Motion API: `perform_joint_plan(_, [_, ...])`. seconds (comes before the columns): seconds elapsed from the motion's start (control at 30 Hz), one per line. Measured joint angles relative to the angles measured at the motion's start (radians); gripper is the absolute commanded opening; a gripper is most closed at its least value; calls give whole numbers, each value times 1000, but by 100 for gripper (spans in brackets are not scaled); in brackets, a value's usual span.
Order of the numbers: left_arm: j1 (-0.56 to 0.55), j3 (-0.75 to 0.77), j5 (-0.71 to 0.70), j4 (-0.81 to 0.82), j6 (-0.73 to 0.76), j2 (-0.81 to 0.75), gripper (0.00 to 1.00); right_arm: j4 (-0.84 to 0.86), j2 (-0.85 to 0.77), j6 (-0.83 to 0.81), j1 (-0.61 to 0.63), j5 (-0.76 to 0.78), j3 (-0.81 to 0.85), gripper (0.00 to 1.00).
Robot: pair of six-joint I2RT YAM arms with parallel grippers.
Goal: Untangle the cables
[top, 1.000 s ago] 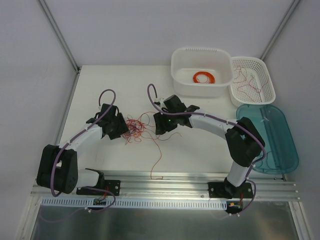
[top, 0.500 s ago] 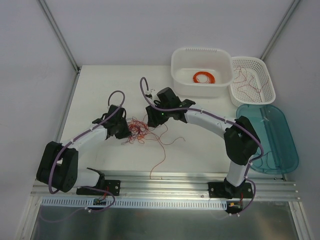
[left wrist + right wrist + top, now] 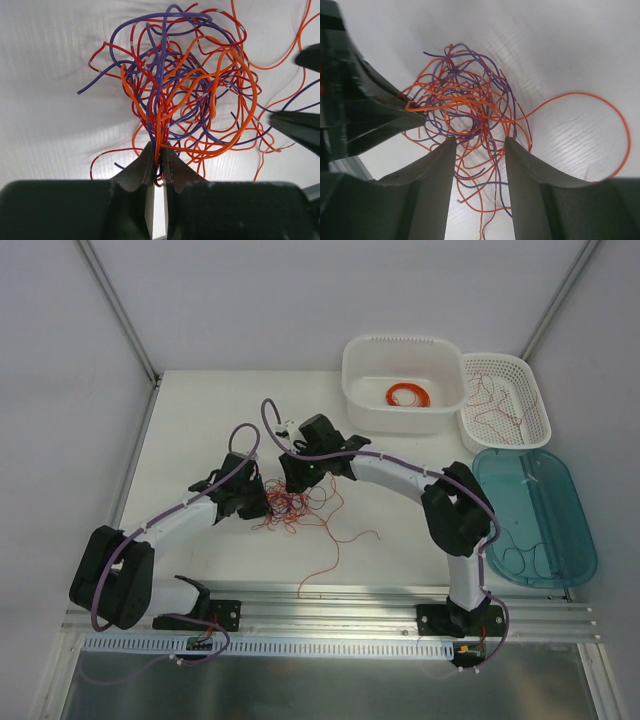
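Note:
The cables (image 3: pixel 292 506) are a scribbly knot of thin red, orange and purple wires on the white table, with one long strand trailing toward the front edge. My left gripper (image 3: pixel 258 503) is at the knot's left side, shut on several strands (image 3: pixel 158 150) of it. My right gripper (image 3: pixel 297 480) hovers over the knot's far side, open, its fingertips (image 3: pixel 447 145) straddling strands of the knot (image 3: pixel 465 110) without pinching them. The left gripper's fingers (image 3: pixel 380 120) show at the left of the right wrist view.
A white tub (image 3: pixel 355 390) at the back right holds a neat orange ring coil (image 3: pixel 408 395). A white mesh basket (image 3: pixel 540 405) beside it holds loose wires. A teal tray (image 3: pixel 570 500) with a few wires lies at the right edge.
The right gripper moved toward the back left, and the left gripper moved slightly to the right. The right gripper came in over the knot, and the long trailing strand shifted.

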Motion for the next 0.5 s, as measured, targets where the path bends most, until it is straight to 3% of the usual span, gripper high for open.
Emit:
perform_joint_plan(0.1, [0, -5, 6, 5, 2, -9, 0, -8, 47, -7, 0, -3, 0, 44])
perform_joint_plan(0.37, [-6, -13, 26, 5, 4, -17, 0, -14, 82, -26, 0, -10, 2, 22])
perform_joint_plan(0.5, [-6, -16, 26, 6, 4, -17, 0, -14, 82, -35, 0, -14, 2, 1])
